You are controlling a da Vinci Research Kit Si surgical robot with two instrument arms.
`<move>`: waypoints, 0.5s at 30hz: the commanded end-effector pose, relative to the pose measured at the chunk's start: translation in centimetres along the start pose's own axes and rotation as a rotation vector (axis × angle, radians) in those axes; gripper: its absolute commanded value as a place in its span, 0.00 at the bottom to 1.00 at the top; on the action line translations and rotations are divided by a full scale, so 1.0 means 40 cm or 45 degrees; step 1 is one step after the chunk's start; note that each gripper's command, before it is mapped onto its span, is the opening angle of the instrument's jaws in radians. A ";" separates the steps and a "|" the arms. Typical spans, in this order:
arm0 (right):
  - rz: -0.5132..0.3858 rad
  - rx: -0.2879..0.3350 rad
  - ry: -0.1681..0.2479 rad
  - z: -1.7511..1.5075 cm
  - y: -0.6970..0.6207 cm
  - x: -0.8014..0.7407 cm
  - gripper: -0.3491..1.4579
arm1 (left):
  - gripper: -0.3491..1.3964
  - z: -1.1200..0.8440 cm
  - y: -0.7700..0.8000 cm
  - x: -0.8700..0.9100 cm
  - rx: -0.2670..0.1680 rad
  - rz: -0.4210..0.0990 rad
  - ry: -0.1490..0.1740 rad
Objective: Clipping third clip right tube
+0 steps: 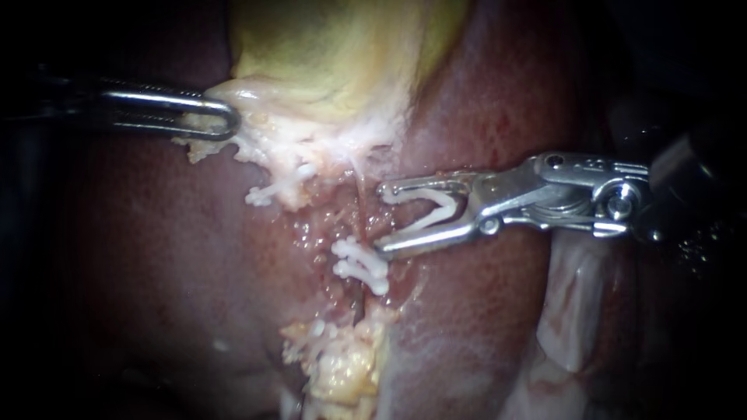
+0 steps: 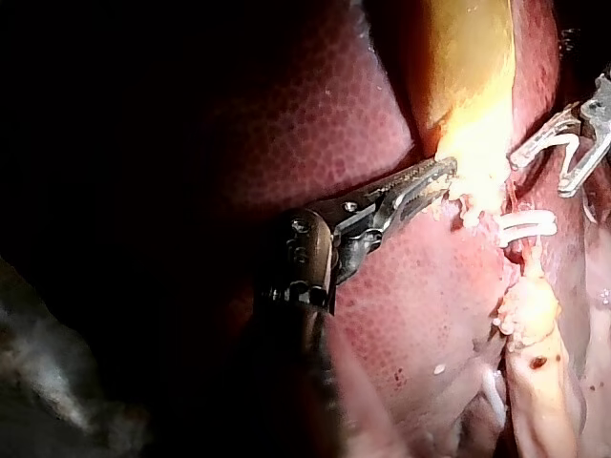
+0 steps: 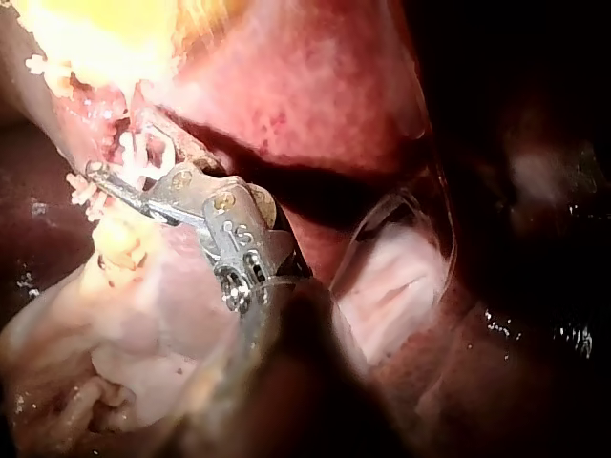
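Observation:
My right instrument point(image 1: 381, 220) comes in from the right with its jaws wide apart, holding an open white clip point(image 1: 436, 206) seated between them. The jaw tips stand just right of the thin right tube point(image 1: 359, 204), which runs down the raw bed. Two white clips point(image 1: 359, 267) sit on that tube just below the lower jaw. My left instrument point(image 1: 222, 118) is shut on the pale lower edge of the yellow gallbladder point(image 1: 334, 54). In the right wrist view, my right instrument point(image 3: 119, 148) carries the clip point(image 3: 143, 153) beside the tube.
Dark red liver point(image 1: 156, 257) surrounds the bed. Another white clip point(image 1: 272, 190) sits on the left tube. Yellow fatty tissue point(image 1: 342, 365) lies below the clips. Pale folded tissue point(image 1: 576, 311) lies under the right shaft.

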 end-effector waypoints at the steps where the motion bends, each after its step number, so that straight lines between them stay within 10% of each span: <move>1: 0.000 -0.001 -0.001 0.0001 0.0013 -0.0004 0.44 | 0.00 0.0000 0.0001 0.0000 -0.001 0.000 0.000; 15: 0.038 -0.009 0.092 0.0078 0.0083 -0.0026 0.44 | 0.00 0.0001 0.0004 0.0000 0.000 0.000 0.000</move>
